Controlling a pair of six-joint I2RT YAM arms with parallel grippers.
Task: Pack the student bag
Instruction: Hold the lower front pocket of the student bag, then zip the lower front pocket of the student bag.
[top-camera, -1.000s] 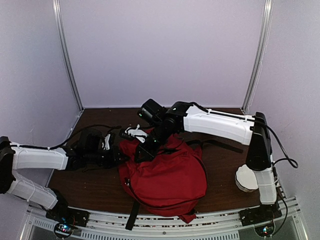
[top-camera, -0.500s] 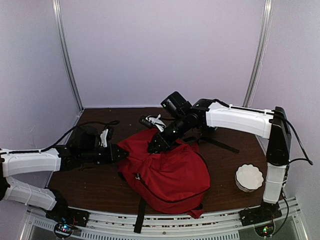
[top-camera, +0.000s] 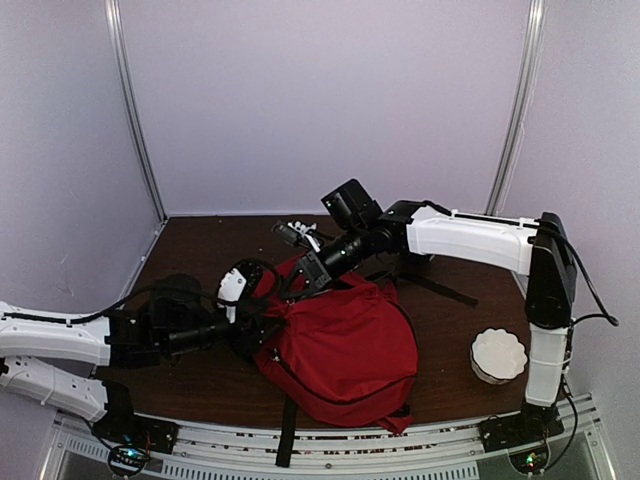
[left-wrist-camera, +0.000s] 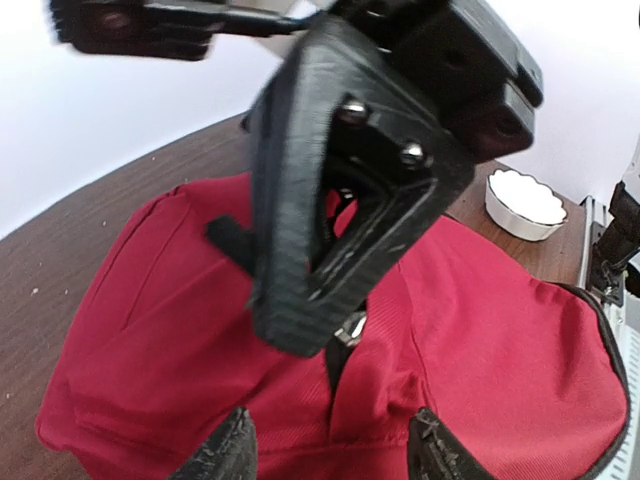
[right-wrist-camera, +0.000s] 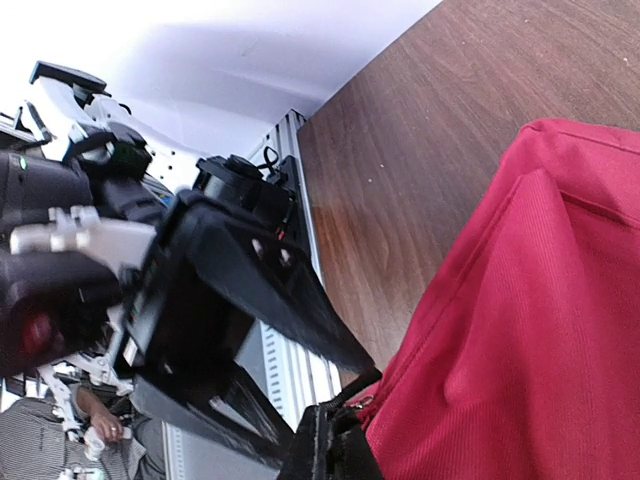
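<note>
looks barely begun, with the student bag (top-camera: 345, 345) slumped mid-table and nothing seen going in; pinched at its far top edge by the clamped right gripper (right-wrist-camera: 332, 448); faced by the left gripper (left-wrist-camera: 330, 445), fingers parted and empty, just beside it; opening and loading yet to come

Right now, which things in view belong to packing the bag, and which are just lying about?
Part of the job:
- student bag, red, lying between the arms
- right gripper, pinched shut on the bag's top edge
- left gripper, open at the bag's left side

Just lying about:
- white scalloped bowl, right of the bag, not touching it
</note>
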